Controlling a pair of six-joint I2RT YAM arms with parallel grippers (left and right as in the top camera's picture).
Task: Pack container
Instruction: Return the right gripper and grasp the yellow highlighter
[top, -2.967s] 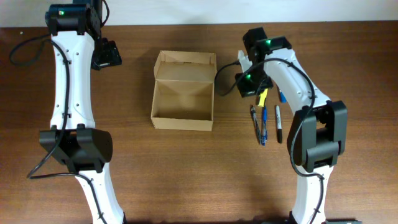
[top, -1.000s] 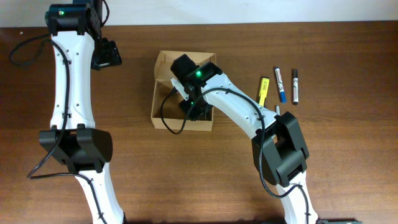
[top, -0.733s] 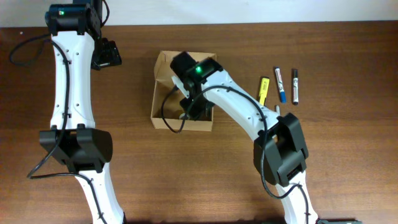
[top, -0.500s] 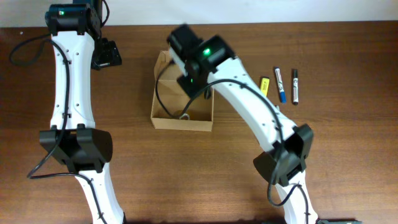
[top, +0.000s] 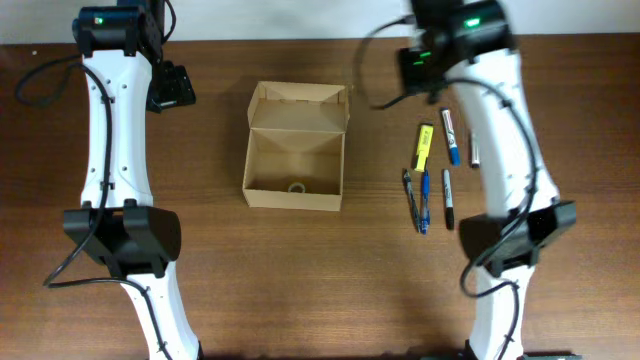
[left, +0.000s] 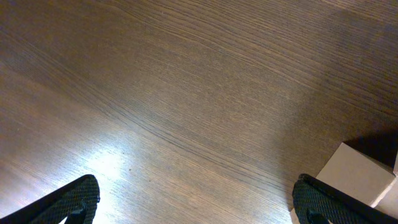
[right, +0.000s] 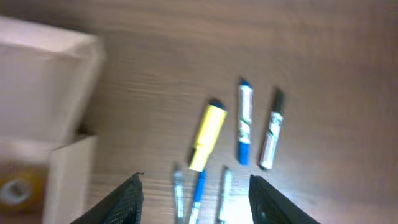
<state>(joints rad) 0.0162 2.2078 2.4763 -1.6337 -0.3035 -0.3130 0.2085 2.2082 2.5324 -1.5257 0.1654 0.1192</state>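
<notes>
The packing was only begun. The container (top: 295, 170) stood open near the middle of the table (top: 300, 290), and inside it, close to the near wall, lay one small ring, probably a roll of tape (top: 297, 187). All the writing tools lay outside, well apart from the box on its right: a yellow highlighter (top: 424, 147), a blue marker (top: 449, 135), a black marker (right: 272, 129) and, nearer, three thin pens (top: 424, 200). So in my judgement most of the work was left: six items to carry in, then the lid to close.

The box mouth pointed straight up. Its flap lid (top: 298, 108) was hinged on the far side and folded back toward the far edge of the table. The long axis of the box body ran left to right across the table.

The right gripper (right: 199, 199) hung above the pens with its jaws clearly apart and nothing between them. The left gripper (left: 199, 205) rested far to the left over bare wood, jaws spread wide, also empty.
</notes>
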